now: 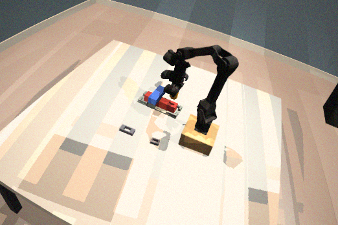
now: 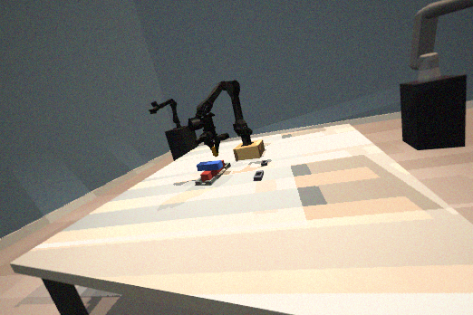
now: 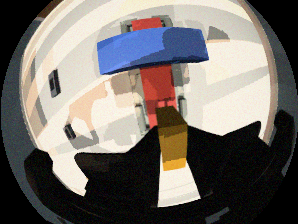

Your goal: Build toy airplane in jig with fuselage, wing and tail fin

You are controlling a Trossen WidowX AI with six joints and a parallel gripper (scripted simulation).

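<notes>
One bench [image 1: 194,191] [image 2: 204,250] [image 3: 225,110]: broad and pale, patched with peach and grey; it carries my base and all the airplane parts.
My arm [image 1: 199,50] [image 2: 236,96]: arched above the bench, reaching out over the jig.
Black pedestals [image 2: 432,114] [image 2: 178,141]: two, beyond the bench, each bearing another arm.
My base block [image 1: 194,144] [image 2: 242,154]: yellow-tan, under my arm's foot, near the jig.
My gripper [image 1: 173,90] [image 2: 214,146] [image 3: 166,128]: closed on the tail fin, fingers pointing down.
Jig [image 1: 140,100] [image 2: 199,183] [image 3: 181,107]: long, grey, resting on the bench with the fuselage along it.
Fuselage [image 1: 163,103] [image 2: 207,175] [image 3: 157,82]: red, lying lengthwise in the cradle, between its side rails.
Wing [image 1: 156,96] [image 2: 209,166] [image 3: 150,50]: blue, set crosswise on top of the fuselage; I cannot see its tab.
Tail fin [image 1: 176,96] [image 2: 215,151] [image 3: 172,142]: yellow, between my fingers, raised clear of the fuselage and not seated.
Larger grey frame [image 1: 122,128] [image 2: 258,178] [image 3: 56,91]: flat on the bench, apart from the jig.
Smaller grey frame [image 1: 151,141] [image 2: 265,165] [image 3: 73,136]: also flat, nearer my base block than the larger one.
</notes>
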